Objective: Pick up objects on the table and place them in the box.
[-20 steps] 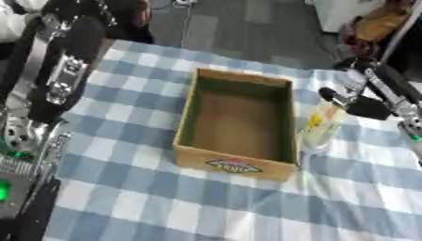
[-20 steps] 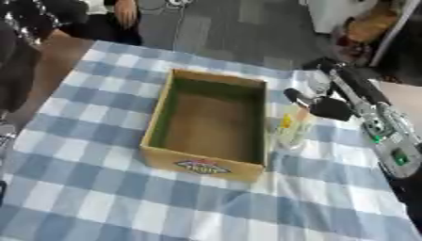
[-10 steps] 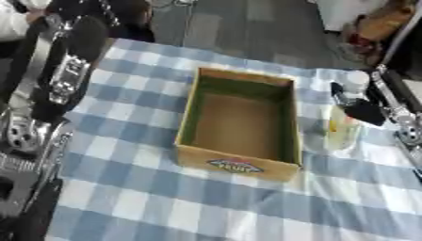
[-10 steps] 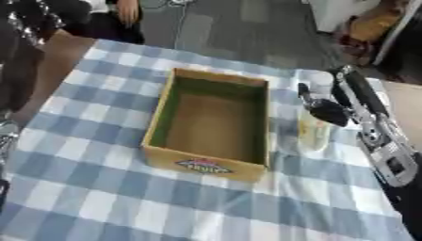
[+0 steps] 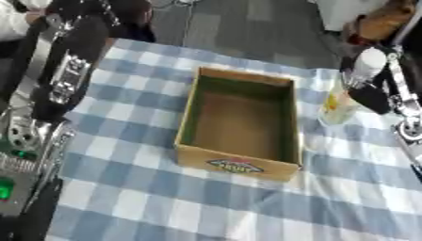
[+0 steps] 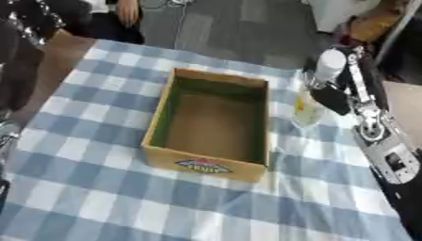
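An open cardboard box (image 5: 191,123) with a green inside stands empty in the middle of the checked cloth. Just right of it is a clear bottle (image 6: 306,111) of yellowish liquid with a white cap (image 6: 329,59), leaning with its cap to the right. My right hand (image 6: 332,98) is shut round the bottle's upper part, the arm coming in from the right edge. I cannot tell whether the bottle's base touches the cloth. My left arm (image 5: 64,75) rises along the left edge, and its hand is too dark to make out.
The blue and white checked cloth (image 5: 206,202) covers the table, with open room in front of the box. Dark machinery (image 5: 16,155) with a green light sits at the lower left. Grey floor lies beyond the far edge.
My right hand has carried the bottle a little right and upward, and the bottle now leans with its cap showing higher. The box has stayed put.
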{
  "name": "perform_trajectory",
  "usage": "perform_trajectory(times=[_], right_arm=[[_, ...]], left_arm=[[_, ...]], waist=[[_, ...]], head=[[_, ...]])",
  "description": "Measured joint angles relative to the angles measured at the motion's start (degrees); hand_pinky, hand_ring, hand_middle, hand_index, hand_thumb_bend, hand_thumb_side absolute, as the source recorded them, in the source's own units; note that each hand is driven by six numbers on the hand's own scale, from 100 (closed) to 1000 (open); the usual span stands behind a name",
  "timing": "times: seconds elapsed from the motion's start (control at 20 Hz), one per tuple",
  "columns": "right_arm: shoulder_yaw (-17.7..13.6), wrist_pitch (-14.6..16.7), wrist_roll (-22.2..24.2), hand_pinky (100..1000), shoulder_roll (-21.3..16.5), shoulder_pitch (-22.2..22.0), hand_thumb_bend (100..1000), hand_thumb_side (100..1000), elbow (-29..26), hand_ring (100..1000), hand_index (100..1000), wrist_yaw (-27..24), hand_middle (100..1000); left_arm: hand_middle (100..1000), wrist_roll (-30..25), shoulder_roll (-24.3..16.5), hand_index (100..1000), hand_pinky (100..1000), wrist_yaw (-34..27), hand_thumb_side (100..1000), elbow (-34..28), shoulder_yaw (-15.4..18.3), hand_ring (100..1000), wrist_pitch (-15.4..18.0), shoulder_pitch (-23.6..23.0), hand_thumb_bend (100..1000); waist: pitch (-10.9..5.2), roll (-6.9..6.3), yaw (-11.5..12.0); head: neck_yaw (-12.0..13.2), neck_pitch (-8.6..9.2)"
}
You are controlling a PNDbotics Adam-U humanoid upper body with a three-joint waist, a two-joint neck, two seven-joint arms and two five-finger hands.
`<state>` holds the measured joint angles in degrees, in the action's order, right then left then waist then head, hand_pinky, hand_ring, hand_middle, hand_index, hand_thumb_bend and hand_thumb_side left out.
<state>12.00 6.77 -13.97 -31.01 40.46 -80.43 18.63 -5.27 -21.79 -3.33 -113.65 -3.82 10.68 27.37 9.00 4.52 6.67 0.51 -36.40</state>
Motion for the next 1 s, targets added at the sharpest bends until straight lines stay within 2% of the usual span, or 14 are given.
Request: perform_trajectory(times=[0.3,0.55,1.0], right_arm=[[0.4,-3.6,3.7,100,-2.6,1.1,100,396,-8.2,100,156,-6.9,100],[1.1,-5.8,7.3,100,-4.9,2.0,100,396,-12.5,100,163,-13.5,100],[2.7,-7.5,12.4,100,-6.9,4.7,100,398,-12.8,100,175,-22.8,100]], left_arm=[[813,0.0,0.0,905,787,0.0,780,0.0,0.0,726,0.0,0.0,380],[814,0.0,0.0,905,788,0.0,777,0.0,0.0,727,0.0,0.0,382],[815,0.1,0.0,905,789,-0.1,772,0.0,0.0,729,0.5,0.6,387]], waist=[[-0.34,0.04,0.1],[-0.37,0.24,0.2],[-0.33,0.82,1.0]], head=[[0.5,-0.1],[1.5,-0.5],[3.2,-1.69]])
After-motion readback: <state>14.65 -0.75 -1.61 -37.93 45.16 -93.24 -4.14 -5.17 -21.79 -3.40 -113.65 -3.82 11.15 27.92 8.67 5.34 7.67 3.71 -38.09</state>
